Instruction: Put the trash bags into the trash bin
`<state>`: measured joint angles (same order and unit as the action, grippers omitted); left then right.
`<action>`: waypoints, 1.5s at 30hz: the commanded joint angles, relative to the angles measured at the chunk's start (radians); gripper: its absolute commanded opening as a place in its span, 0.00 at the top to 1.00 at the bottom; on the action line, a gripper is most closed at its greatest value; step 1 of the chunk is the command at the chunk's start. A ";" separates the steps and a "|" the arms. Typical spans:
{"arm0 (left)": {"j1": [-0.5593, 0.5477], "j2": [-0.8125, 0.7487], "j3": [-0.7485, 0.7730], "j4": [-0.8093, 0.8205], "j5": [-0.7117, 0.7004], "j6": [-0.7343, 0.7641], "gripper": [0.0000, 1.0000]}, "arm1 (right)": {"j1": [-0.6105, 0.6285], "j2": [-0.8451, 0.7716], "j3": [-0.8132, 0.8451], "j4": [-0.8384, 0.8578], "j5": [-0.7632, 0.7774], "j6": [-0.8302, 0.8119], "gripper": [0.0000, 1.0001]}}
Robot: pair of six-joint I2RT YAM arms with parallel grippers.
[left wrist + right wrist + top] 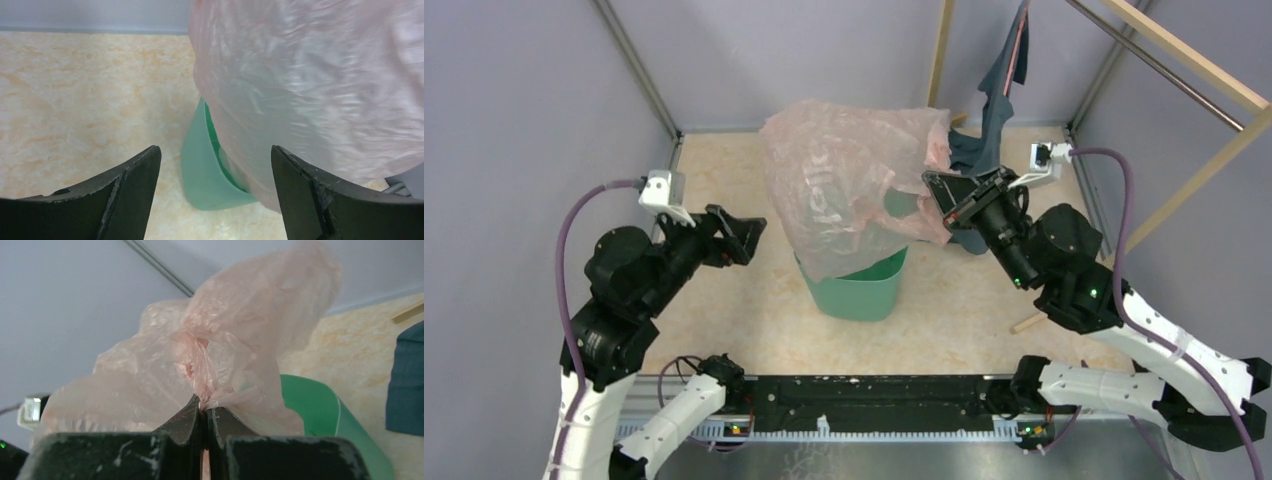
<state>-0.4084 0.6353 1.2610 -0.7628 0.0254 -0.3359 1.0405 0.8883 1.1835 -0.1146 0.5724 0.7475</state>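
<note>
The pale-pink trash bag [849, 185] billows over the mint-green trash bin [859, 290] in the middle of the table, hiding most of the bin's opening, its lower end hanging inside. My right gripper [936, 190] is shut on a bunched fold of the film at the bag's right side. In the right wrist view the jaws [204, 407] pinch the twisted pink bag [200, 365], with the bin's rim [310, 400] behind. My left gripper [749, 232] stands open left of the bag, apart from it. Between its fingers the left wrist view shows the bin [202, 170] and the bag [310, 85].
A dark blue-grey garment [989, 130] hangs from a wooden frame [1184, 55] at the back right, just behind the right gripper. Grey walls enclose the marbled tabletop [724, 320]. A wooden stick [1029, 322] lies near the right arm.
</note>
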 commanded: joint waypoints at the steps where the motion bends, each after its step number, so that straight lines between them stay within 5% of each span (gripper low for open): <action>1: -0.003 0.163 0.194 0.000 0.018 -0.086 0.14 | 0.004 -0.054 0.030 -0.026 -0.113 -0.279 1.00; 5: -0.003 0.289 0.246 0.074 0.197 -0.151 0.13 | 0.004 -0.074 0.042 -0.061 -0.189 -0.390 1.00; 15: -0.003 0.436 0.226 0.378 0.352 -0.147 0.13 | 0.004 -0.054 0.086 -0.113 -0.333 -0.561 1.00; 20: -0.003 0.509 0.276 0.461 0.368 -0.138 0.17 | 0.003 -0.025 0.142 -0.175 -0.577 -0.732 1.00; 26: -0.003 0.531 0.359 0.496 0.232 -0.067 0.12 | 0.003 -0.009 0.146 -0.205 -0.697 -0.783 1.00; 34: -0.003 0.560 0.396 0.592 0.166 -0.012 0.11 | 0.004 0.034 0.177 -0.235 -0.713 -0.790 1.00; 39: -0.003 0.681 0.436 0.564 0.404 -0.057 0.19 | 0.003 0.028 0.181 -0.225 -0.687 -0.782 1.00; 45: -0.031 0.532 0.132 0.588 0.472 -0.068 0.35 | 0.003 -0.018 0.148 -0.169 -0.455 -0.714 1.00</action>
<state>-0.4194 1.2831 1.5658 -0.1944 0.4145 -0.4000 1.0405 0.9218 1.3125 -0.3630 -0.0437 -0.0170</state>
